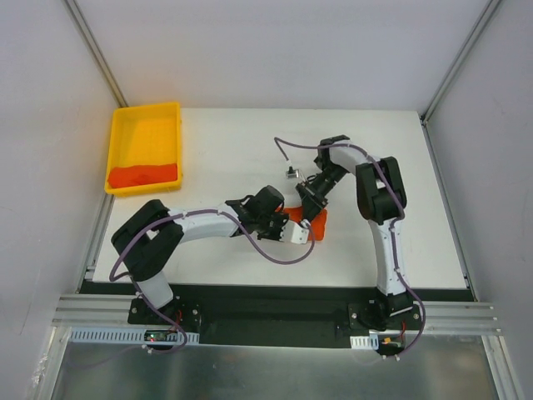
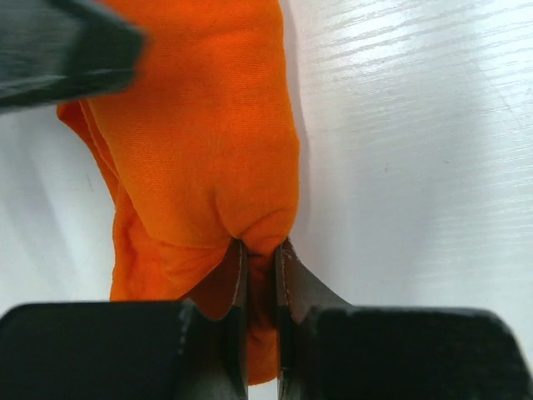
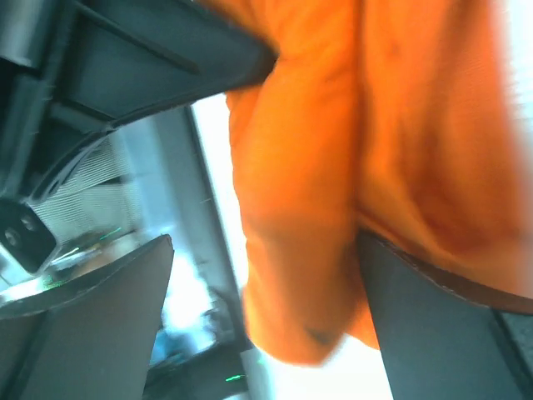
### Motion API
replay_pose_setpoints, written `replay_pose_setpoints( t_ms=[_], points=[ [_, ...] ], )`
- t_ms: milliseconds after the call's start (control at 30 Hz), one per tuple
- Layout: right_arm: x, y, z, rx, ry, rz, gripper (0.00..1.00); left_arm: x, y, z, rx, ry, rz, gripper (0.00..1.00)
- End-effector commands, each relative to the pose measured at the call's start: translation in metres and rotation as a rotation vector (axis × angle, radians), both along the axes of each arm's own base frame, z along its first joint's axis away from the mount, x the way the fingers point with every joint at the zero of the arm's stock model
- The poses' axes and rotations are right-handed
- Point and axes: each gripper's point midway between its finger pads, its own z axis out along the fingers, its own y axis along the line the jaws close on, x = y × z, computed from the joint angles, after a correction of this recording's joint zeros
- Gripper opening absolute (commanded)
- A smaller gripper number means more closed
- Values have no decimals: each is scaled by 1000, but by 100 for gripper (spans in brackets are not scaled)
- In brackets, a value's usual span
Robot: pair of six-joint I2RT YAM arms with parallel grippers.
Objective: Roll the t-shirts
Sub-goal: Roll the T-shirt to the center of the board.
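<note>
A bunched orange t-shirt (image 1: 315, 223) lies on the white table (image 1: 241, 142), a little right of centre, between the two arms. The left claw (image 2: 260, 250) reaches in from the left and is pinched almost closed on a fold at the near end of the cloth. In its wrist view the two dark fingers (image 2: 229, 287) stand nearly together with a thin ridge of orange squeezed between them, and the rest of the bundle stretches away from the tips across the table. The right claw (image 3: 265, 242) comes at the shirt from the far side with its jaws spread wide. A lump of the same cloth sits between them, resting against one finger (image 3: 433, 325) and apart from the other, so this claw grips nothing. A second t-shirt (image 1: 143, 176) lies crumpled at the near end of the yellow tray (image 1: 146, 108), well apart at the table's far left corner.
</note>
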Motion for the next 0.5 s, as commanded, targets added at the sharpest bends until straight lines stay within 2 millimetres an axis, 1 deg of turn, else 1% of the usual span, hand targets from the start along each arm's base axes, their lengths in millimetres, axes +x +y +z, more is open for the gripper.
replay_pose_setpoints(
  t_ms=[0,33,67,100,133,167,200,233,267,300,333,367,400,433,467],
  points=[
    [27,-24,64,94,-125,-74,96,-46,26,-23,126,223,-66,0],
    [41,-39,90,114,-237,-127,96,-55,27,-20,118,273,-85,0],
    [54,-48,100,123,-337,-146,96,-58,27,-17,119,296,-92,0],
    [59,-59,110,109,-425,-164,96,-64,30,-12,135,341,-90,0],
    [70,-79,116,84,-508,-232,96,-69,29,-10,133,379,-100,0],
    [99,-90,157,71,-811,-322,96,-73,30,-9,141,406,-103,0],
    [94,-119,127,-96,-856,-402,96,-76,31,-4,163,453,-94,0],
    [107,-136,136,-143,-1023,-492,96,-77,28,1,141,500,-80,0],
    [131,-149,229,-68,-1517,-584,96,-77,27,4,138,541,-54,0],
    [128,-157,229,-87,-1629,-627,96,-77,27,7,157,586,-39,0],
    [117,-158,202,-88,-1649,-667,96,-77,26,9,161,613,-27,0],
    [112,-159,231,-44,-1750,-743,96,-76,24,14,142,660,-9,0],
    [104,-154,221,-27,-1629,-829,96,-72,17,20,117,686,0,0],
    [92,-142,235,22,-1604,-736,96,-73,16,23,113,720,13,0],
    [42,-125,189,33,-1338,-575,96,-72,14,27,97,761,31,0]
  ],
)
